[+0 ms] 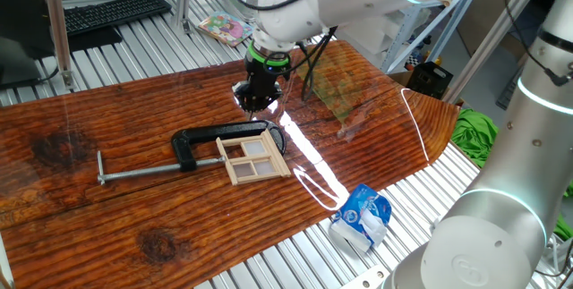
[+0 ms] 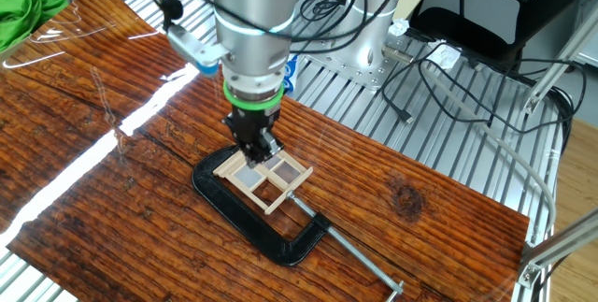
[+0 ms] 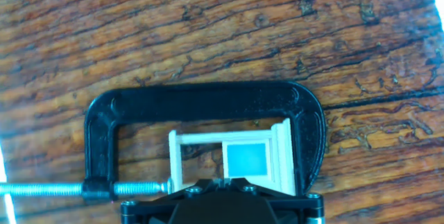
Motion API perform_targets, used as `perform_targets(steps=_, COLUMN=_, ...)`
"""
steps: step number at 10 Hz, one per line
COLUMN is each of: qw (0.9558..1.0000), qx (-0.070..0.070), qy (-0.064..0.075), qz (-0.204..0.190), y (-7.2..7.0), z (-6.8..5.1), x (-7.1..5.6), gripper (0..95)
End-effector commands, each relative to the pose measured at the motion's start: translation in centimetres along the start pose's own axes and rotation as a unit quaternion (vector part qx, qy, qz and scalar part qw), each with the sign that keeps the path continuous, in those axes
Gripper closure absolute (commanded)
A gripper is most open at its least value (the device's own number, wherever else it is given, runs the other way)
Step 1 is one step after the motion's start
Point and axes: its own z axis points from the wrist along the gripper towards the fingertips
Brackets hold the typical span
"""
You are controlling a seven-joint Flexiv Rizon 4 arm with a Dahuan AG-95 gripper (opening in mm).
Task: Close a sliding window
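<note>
Hovering over one sliding window (image 2: pixel 264 177) — one C-clamp (image 2: pixel 266 229) — tool (image 2: pixel 254 152), nothing gripped.

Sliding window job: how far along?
Done: the sliding window lies flat on the wooden table, held in the black C-clamp, and the gripper is still well above the window. In hand: the approach; the fingers do not touch the frame. Left: the hand view shows an open gap beside the pane, so the slide seems not done.
</note>
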Motion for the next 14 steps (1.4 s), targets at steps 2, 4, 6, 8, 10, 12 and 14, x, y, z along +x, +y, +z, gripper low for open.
perform_targets(steps=2, qw=1.0, qx=0.0, qy=0.004, qz=-0.002, y=-0.2, z=0.4, x=-0.3, gripper=95.0)
perform_targets(steps=4, qw=1.0, qx=-0.001, qy=0.001, qz=0.004, y=-0.2, z=0.9, x=-0.4, gripper=95.0)
perform_targets(steps=6, qw=1.0, qx=0.001, qy=-0.003, qz=0.005, y=-0.2, z=1.7, x=-0.4, gripper=95.0)
perform_targets(steps=8, qw=0.9999, qx=0.003, qy=-0.006, qz=0.013, y=-0.4, z=2.6, x=-0.3, gripper=95.0)
perform_targets(steps=10, qw=0.9998, qx=0.002, qy=-0.008, qz=0.017, y=-0.6, z=3.2, x=-0.3, gripper=95.0)
perform_targets(steps=12, qw=0.9998, qx=0.002, qy=-0.012, qz=0.018, y=-0.9, z=3.8, x=-0.2, gripper=95.0)
perform_targets(steps=14, qw=0.9998, qx=0.0, qy=-0.013, qz=0.017, y=-1.4, z=4.3, x=-0.1, gripper=95.0)
